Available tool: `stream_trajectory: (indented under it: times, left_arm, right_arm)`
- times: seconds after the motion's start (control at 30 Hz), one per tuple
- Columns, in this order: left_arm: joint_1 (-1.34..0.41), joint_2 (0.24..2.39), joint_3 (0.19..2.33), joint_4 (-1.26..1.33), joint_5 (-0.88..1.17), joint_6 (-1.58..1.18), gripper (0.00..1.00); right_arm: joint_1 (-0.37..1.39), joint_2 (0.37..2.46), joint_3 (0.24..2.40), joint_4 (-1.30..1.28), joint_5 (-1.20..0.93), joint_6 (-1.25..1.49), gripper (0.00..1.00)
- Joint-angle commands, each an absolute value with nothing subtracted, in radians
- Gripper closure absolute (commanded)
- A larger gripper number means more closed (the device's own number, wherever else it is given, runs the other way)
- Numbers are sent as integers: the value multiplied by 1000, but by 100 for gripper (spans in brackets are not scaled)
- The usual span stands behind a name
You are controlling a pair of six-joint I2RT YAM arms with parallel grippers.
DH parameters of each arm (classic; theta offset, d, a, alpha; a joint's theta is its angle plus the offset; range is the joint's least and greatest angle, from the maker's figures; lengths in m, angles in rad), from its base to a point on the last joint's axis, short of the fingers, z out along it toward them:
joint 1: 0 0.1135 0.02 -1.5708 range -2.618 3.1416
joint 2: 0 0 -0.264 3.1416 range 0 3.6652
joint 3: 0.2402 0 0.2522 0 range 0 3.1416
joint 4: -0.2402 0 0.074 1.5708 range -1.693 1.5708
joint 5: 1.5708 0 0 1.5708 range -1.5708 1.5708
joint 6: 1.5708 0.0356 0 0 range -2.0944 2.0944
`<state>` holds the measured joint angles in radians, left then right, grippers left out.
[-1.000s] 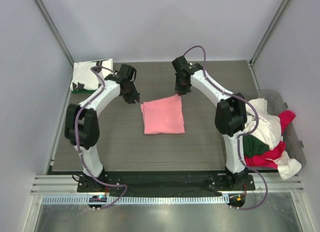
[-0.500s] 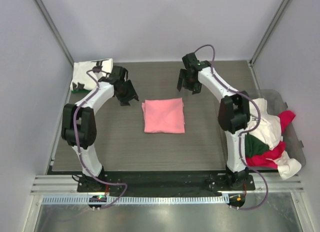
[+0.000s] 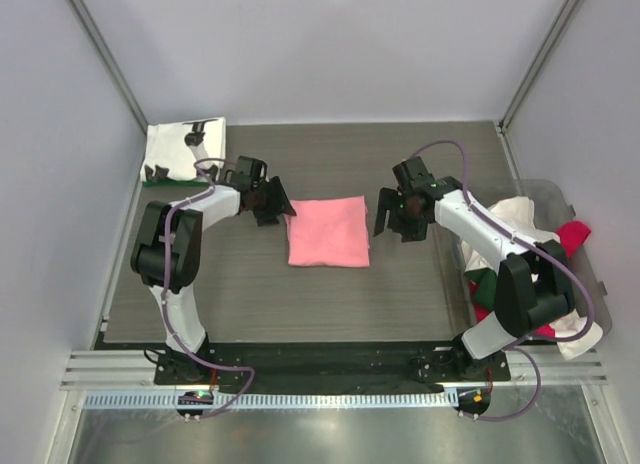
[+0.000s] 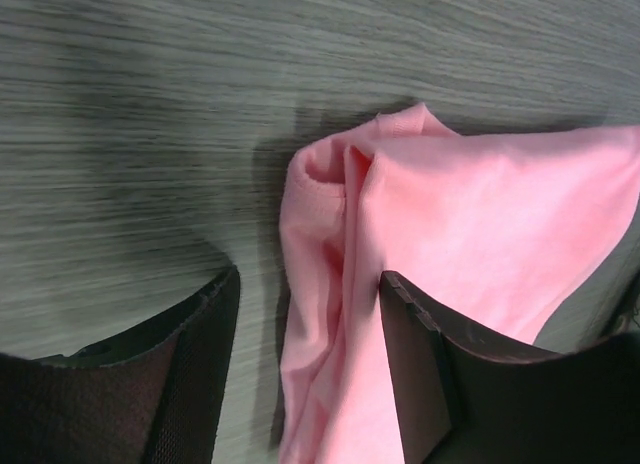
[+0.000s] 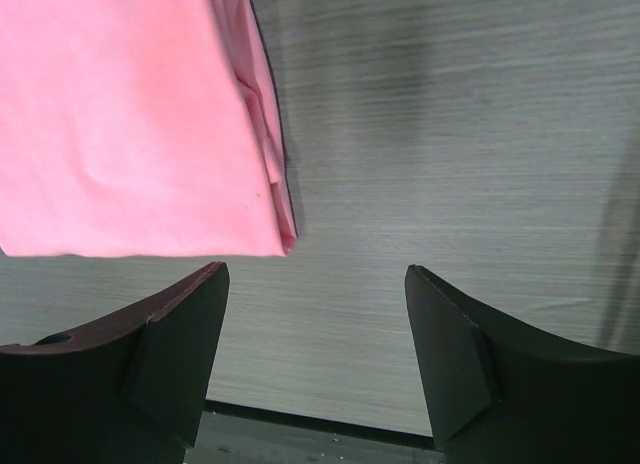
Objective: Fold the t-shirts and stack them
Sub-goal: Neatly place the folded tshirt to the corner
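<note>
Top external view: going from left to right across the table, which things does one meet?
white t-shirt with black print → left gripper → pink t-shirt → right gripper → pile of unfolded t-shirts

Plain salmon-pink tee (image 3: 328,230), white tee (image 3: 180,144) with black print, grey wood-grain table (image 3: 250,284)

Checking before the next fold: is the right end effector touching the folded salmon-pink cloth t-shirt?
Apart. The right wrist view shows the right end effector open over the grey table, the folded salmon-pink cloth t-shirt lying just beyond its fingertips.
</note>
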<state>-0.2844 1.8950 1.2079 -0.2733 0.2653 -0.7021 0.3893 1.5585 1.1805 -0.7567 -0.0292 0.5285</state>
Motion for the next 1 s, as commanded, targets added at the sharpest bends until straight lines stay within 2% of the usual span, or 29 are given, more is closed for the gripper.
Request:
stream_trajectory:
  times: [0.0,0.13,0.23,0.3,0.37,0.4,0.8,0.97]
  left_arm:
    - [-304,1916,1206,-153,299,-724,40]
    - [-321,1957,1203,-149,265,-738,43]
    - [-325,1996,1209,-143,264,-756,51]
    - [-330,2020,1215,-126,273,-768,68]
    - [-337,2025,1223,-117,275,-765,94]
    - [-339,2026,1233,-124,275,-764,100]
    - [-206,2040,1705,-618,35,-456,100]
    - [-123,2062,1851,-707,-32,-358,100]
  right_arm:
    - [394,1479,1131,-704,-58,538,23]
    - [396,1445,1068,-704,-66,534,23]
    - [396,1424,1040,-703,-66,529,23]
    - [396,1420,1022,-700,-67,519,23]
    - [396,1416,1009,-698,-61,512,23]
    - [396,1414,999,-696,-61,508,23]
    - [396,1270,943,-701,-110,508,27]
    - [396,1233,943,-710,-135,502,29]
